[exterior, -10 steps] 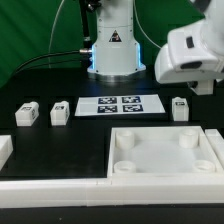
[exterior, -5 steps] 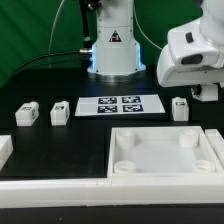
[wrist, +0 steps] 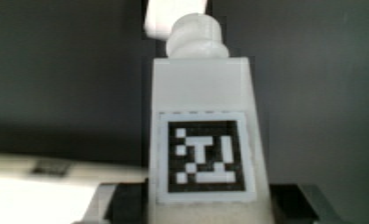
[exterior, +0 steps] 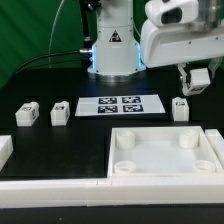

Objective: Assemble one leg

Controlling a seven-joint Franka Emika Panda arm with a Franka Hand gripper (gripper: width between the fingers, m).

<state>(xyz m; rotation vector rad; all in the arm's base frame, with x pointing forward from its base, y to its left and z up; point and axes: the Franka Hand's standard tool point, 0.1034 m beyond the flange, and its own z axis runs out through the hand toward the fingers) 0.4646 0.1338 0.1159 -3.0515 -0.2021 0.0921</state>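
Observation:
In the wrist view my gripper is shut on a leg, a white oblong block with its black-and-white tag facing the camera and a round peg at its far end. In the exterior view the gripper hangs in the air at the upper right with the white leg between its dark fingers. It is above and slightly right of another leg lying on the table. Two more legs lie at the exterior view's left.
The marker board lies mid-table. The large white square tray-like part with round corner sockets sits at the front right. A white block is at the left edge, and a long white bar runs along the front. The robot base stands behind.
The arm has swung toward the exterior view's left and risen a little, with the leg still held. The parts on the table have not moved.

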